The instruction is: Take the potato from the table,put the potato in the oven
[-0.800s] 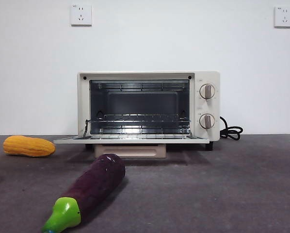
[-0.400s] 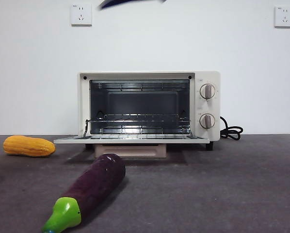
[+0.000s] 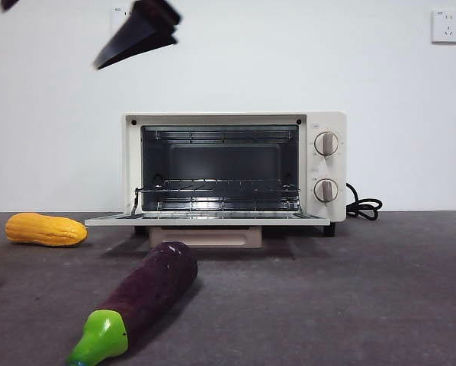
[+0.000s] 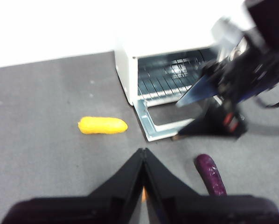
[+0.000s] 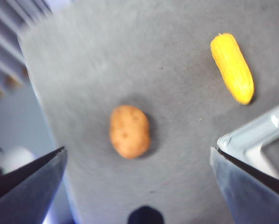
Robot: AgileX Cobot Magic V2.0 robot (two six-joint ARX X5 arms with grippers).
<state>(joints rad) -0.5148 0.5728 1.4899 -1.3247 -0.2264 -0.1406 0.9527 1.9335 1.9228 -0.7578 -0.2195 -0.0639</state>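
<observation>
Two wide-spread jaws of the right gripper (image 5: 137, 186) frame the potato (image 5: 129, 130) at centre, lined up for pickup; left gripper (image 4: 143, 161) waits, pressed together.

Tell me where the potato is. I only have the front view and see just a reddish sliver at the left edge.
Observer: The right wrist view shows the potato whole, lying on the table, apart from the corn cob.
Operator: Is the dark shape up top the right arm?
Observer: Yes. The left wrist view shows it in front of the oven, and the right pincer is open above the potato.
Operator: And the left one?
Observer: The left pincer is shut, raised above the table.
</observation>
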